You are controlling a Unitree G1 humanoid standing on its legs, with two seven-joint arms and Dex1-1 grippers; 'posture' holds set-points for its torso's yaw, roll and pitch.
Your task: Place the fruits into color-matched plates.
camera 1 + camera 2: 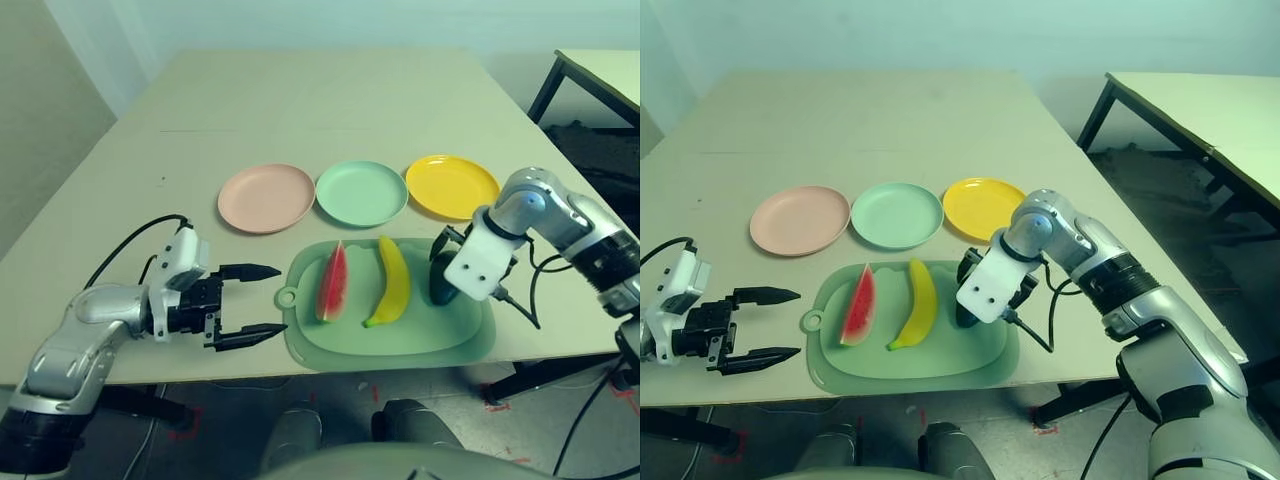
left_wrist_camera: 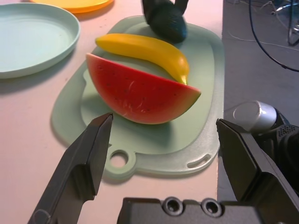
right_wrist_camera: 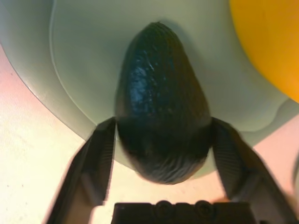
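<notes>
Nearest the camera, at the table [image 1: 300, 110]'s front edge, the left gripper [image 1: 252, 300] is held level just above the surface, its two fingers spread wide with nothing between them, pointing at the handle end of the mat [image 1: 455, 340]. On the mat, three fruits are laid side by side: the watermelon [image 1: 333, 282] nearest the left gripper, standing on its rind, the banana [image 1: 391, 283] just beside it, and the avocado [image 3: 161, 100] at the mat's right end. The right gripper [image 3: 161, 154] is lowered over the avocado, and its fingers are seen flanking the fruit's broad end on both sides; whether they press on it cannot be told, so the grip is left undecided. The avocado is seen lying on the mat, near its edge.

Beyond the mat, three plates are set in a row, close together: the pink plate [image 1: 266, 197] on the left, the green plate [image 1: 361, 192] in the middle, and the yellow plate [image 1: 452, 185] on the right. All three plates are bare. A second table [image 1: 1200, 105] is seen off to the right.
</notes>
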